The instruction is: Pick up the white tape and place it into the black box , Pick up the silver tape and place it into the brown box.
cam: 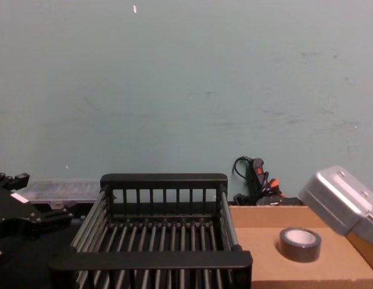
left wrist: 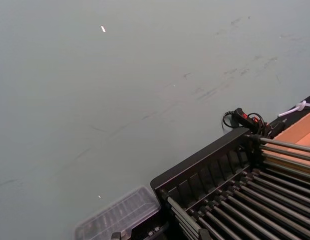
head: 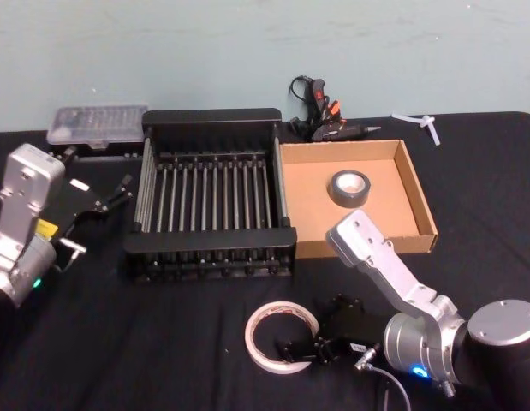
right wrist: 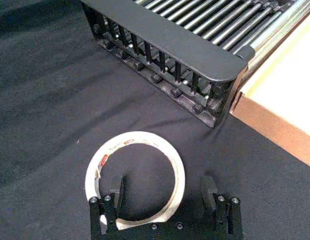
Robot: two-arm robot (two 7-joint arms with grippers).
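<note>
Black cloth covered the table under a pale green wall, with the black box (head: 215, 193) in the middle and the brown box (head: 393, 154) touching its right side. The silver tape (head: 348, 188) already lay flat on the brown box's floor, hole upward.

The white tape (head: 278, 337) lay flat on the cloth in front of the black box, near its front right corner. Being a ring, it had no long axis; its hole faced up.

My right gripper (right wrist: 164, 192) was low over it, jaws spread and empty. One finger (right wrist: 116, 191) stood inside the ring, the other (right wrist: 209, 190) outside, so the near band sat between them. Closing there looked like the next step.

My left gripper (head: 102, 204) hung left of the black box, holding nothing; its fingers stood wide open.
</note>
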